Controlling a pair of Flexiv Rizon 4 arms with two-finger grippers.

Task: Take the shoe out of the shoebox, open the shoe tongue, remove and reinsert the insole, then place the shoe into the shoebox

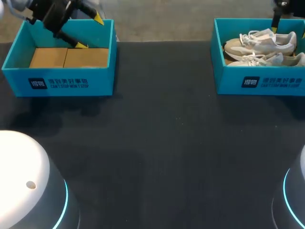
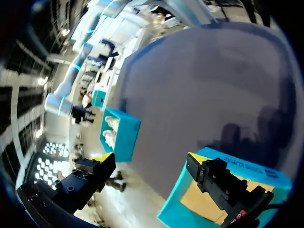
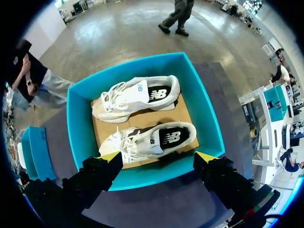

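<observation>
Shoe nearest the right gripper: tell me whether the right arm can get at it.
Probably yes: the right gripper hangs open above the open shoebox, and nothing covers the nearest shoe.

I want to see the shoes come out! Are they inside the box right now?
Inside. Both white shoes lie side by side in the blue shoebox, and the open right tool touches neither.

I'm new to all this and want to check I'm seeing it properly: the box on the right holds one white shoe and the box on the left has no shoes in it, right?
Not quite: the right shoebox holds two white shoes, a nearer shoe and a farther shoe, as the right wrist view shows. The left shoebox indeed holds no shoes.
</observation>
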